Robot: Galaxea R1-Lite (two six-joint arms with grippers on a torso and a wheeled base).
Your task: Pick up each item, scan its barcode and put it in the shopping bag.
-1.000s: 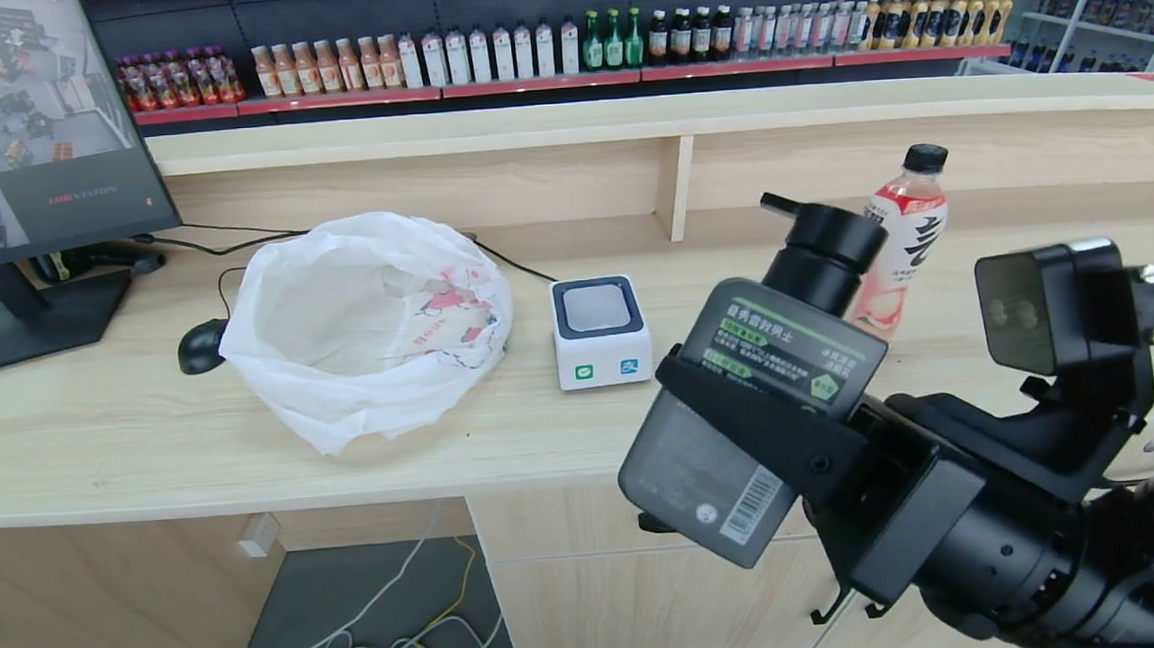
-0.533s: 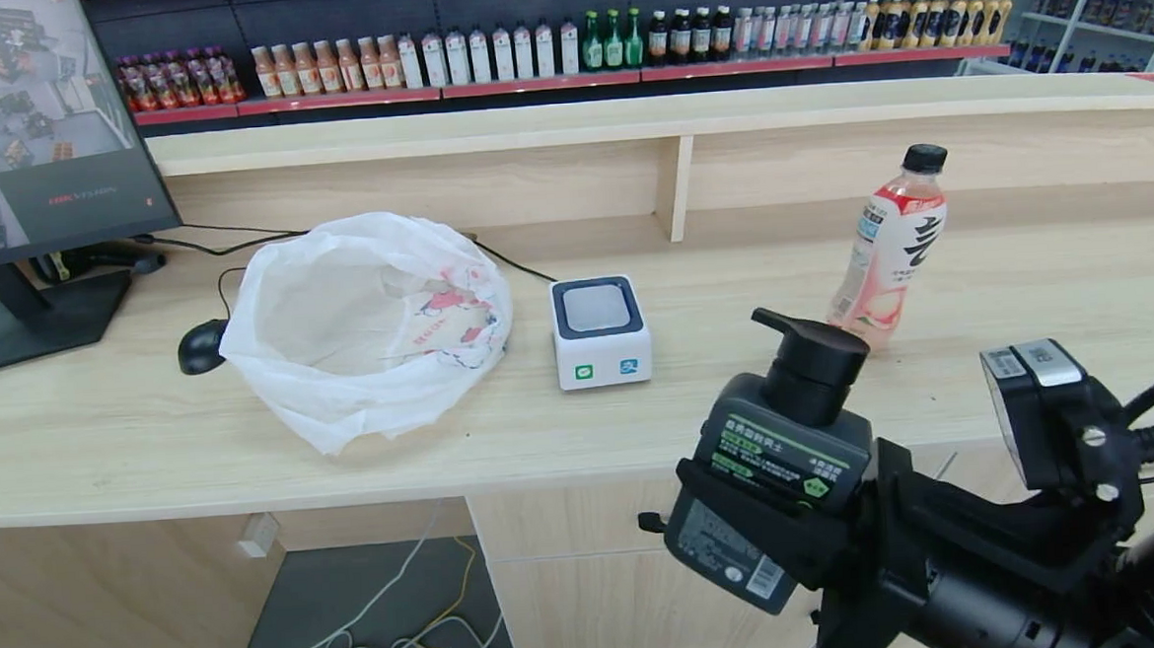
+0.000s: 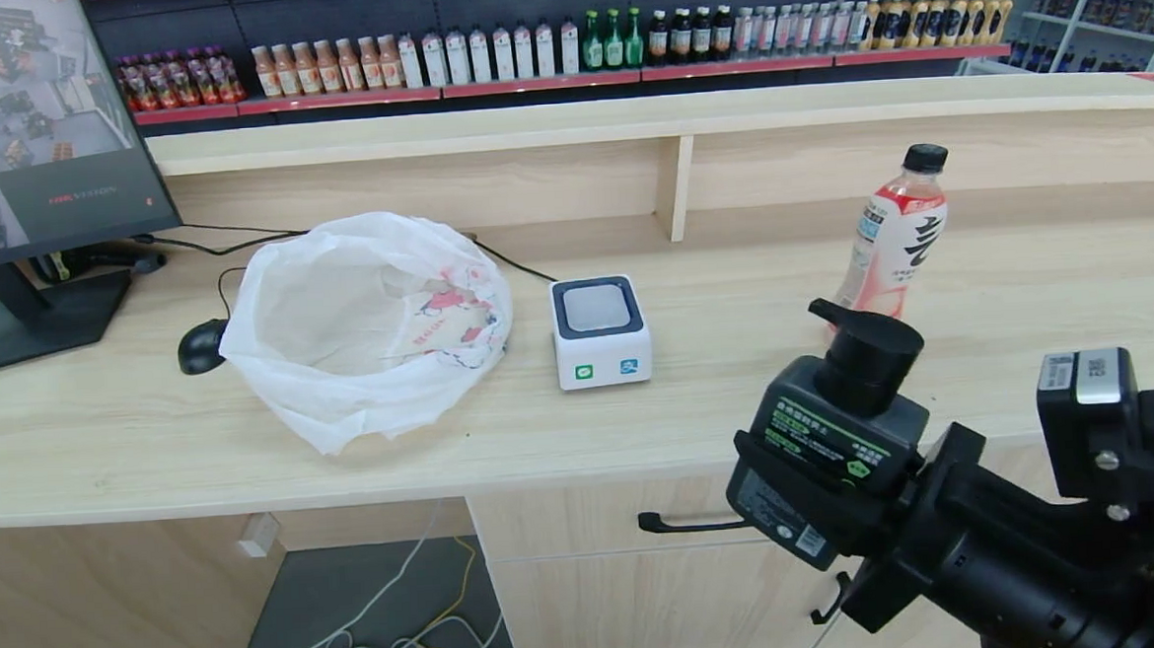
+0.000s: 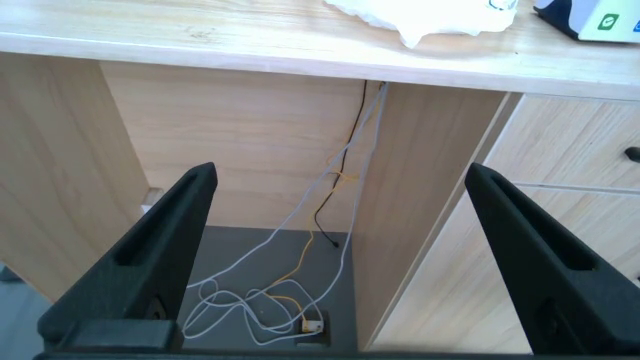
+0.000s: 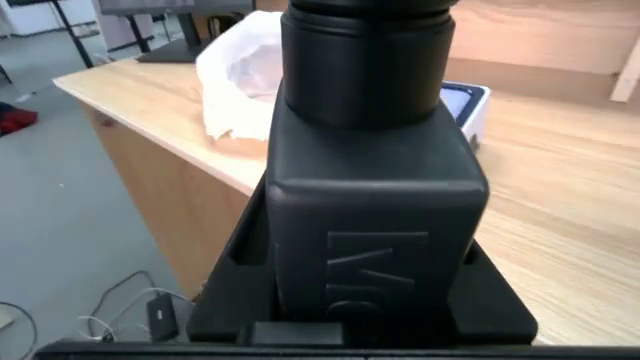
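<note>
Right gripper (image 3: 827, 484) clamps a dark pump bottle (image 3: 839, 419), held tilted at the near edge of the wooden counter (image 3: 99, 438), with a barcode showing on its lower side. On the counter to its left sits the white scanner (image 3: 600, 333), and beyond that the open white shopping bag (image 3: 370, 325). A pink drink bottle (image 3: 891, 238) stands upright just behind. Left gripper (image 4: 340, 250) hangs spread wide just above countertop height, off the front edge, facing loose cables (image 4: 270, 300).
</note>
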